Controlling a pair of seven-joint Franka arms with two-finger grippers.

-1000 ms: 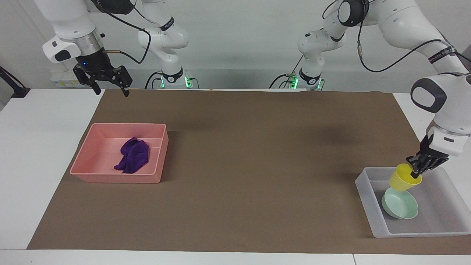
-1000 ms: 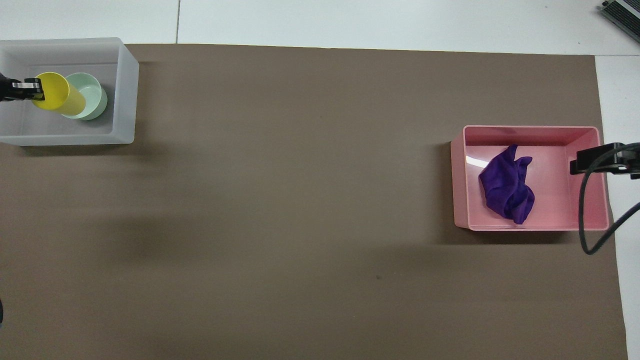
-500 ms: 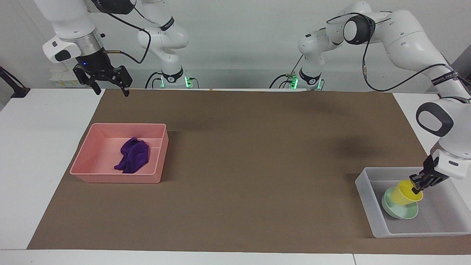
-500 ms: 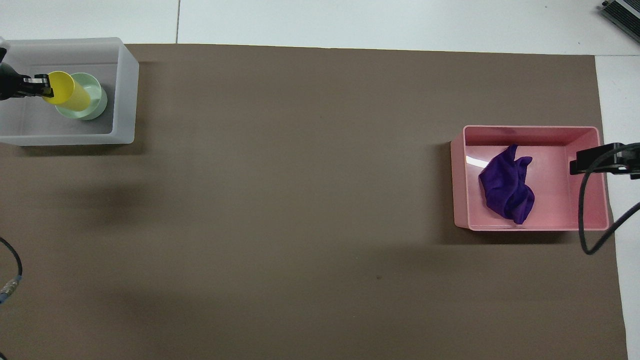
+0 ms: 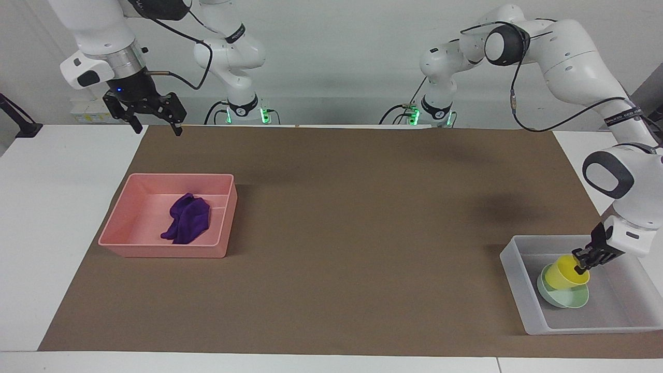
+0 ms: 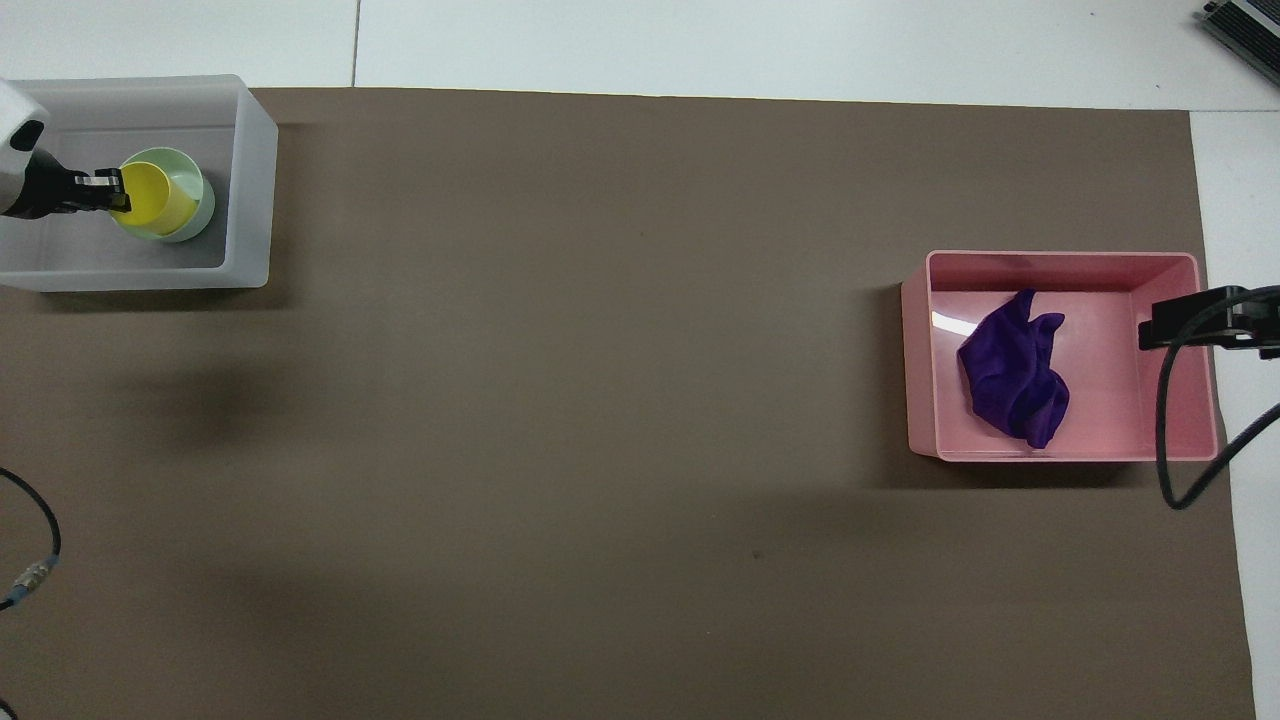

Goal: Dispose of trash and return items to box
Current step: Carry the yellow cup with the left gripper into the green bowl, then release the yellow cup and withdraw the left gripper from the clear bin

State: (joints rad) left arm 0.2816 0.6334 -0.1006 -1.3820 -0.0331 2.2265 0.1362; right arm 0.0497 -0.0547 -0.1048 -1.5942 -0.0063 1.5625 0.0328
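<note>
The left gripper (image 5: 581,265) pinches the rim of the yellow cup (image 5: 564,272). The cup sits in the green bowl (image 5: 567,299), inside the clear box (image 5: 518,269) at the left arm's end of the counter (image 5: 362,217). The purple rag (image 5: 186,218) lies in the pink tray (image 5: 166,249) at the right arm's end. The right gripper (image 5: 154,123) waits, released, high over the pink tray.

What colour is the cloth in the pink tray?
Deep purple cloth; the overhead view shows it best.
</note>
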